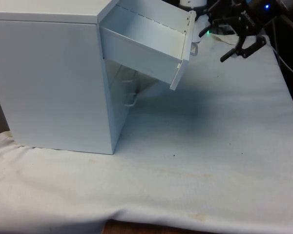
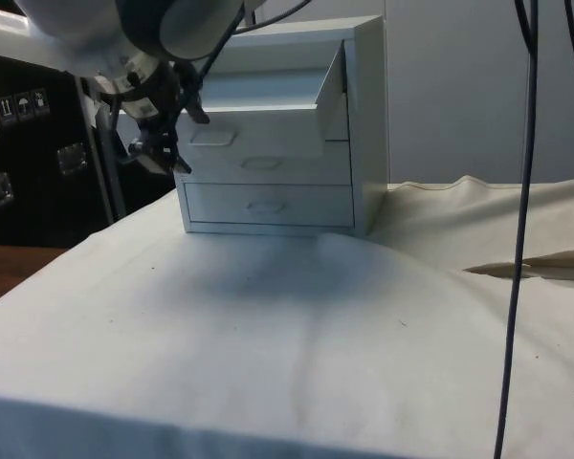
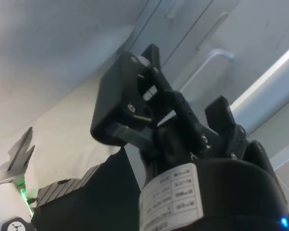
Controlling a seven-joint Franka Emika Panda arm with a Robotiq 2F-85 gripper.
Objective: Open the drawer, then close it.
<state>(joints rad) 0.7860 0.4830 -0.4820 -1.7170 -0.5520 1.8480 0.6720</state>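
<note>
white chest [image 1: 53, 83] with top drawer [image 1: 146, 44] out; tool [image 1: 241, 48] beside it, parted (holding nothing).

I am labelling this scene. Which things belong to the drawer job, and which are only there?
For the job:
top drawer, pulled out
its handle
gripper

Only there:
chest of drawers
two lower drawers, shut
white cloth

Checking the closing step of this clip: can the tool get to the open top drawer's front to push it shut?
Probably yes. The tool hangs in the air just off the top drawer, which is pulled out and sagging, near its handle. Nothing stands between them.
</note>
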